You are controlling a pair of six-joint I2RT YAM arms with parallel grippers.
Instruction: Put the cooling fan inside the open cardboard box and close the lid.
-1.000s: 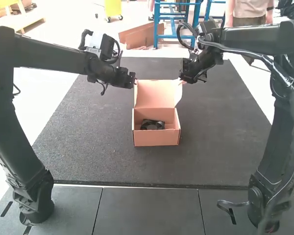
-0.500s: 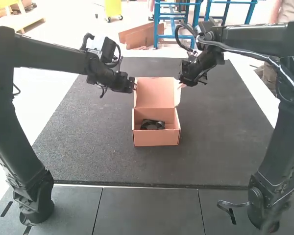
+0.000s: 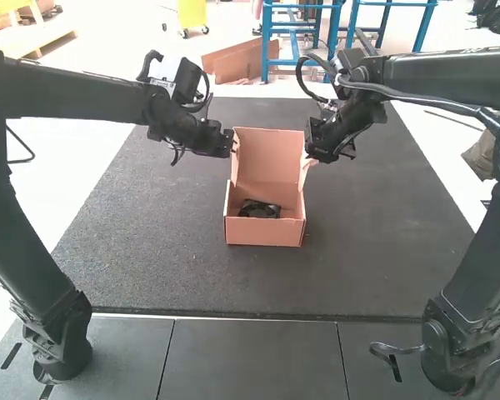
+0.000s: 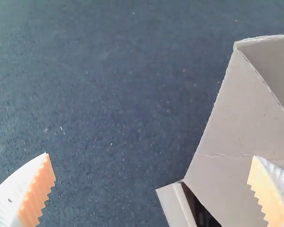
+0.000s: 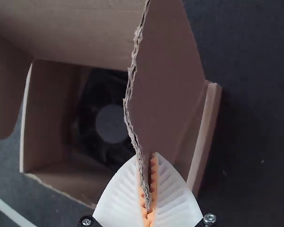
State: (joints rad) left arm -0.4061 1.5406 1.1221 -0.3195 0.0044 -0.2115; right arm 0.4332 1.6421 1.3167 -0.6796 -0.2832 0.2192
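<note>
My left gripper (image 3: 226, 142) hangs over the dark grey mat (image 3: 150, 233), just beside the upper left corner of the lid. Its white ribbed fingers (image 4: 35, 191) are spread wide and hold nothing. In my left wrist view a pale cardboard panel sits inside the gap, close to one orange pad; I cannot tell whether it touches.

In the middle stands the brown open cardboard box (image 3: 265, 229). The black cooling fan (image 3: 258, 208) lies flat on its floor, so I judge that part done. The lid (image 3: 267, 162) stands about upright from the rear wall, and its hinge line runs crosswise between my two grippers.

My right gripper (image 3: 310, 155) is at the lid's upper right edge. Its fingers are pressed together on the lid's side flap (image 5: 165, 85), the raw cardboard edge pinched between the orange pads, with the fan below and beyond it inside the box.

What matters next is that the lid has to swing forward and down over the opening, towards the front wall and my own bases. My right arm has the hold, so I judge it leads; my left, nearest the free corner, can steady that side.
</note>
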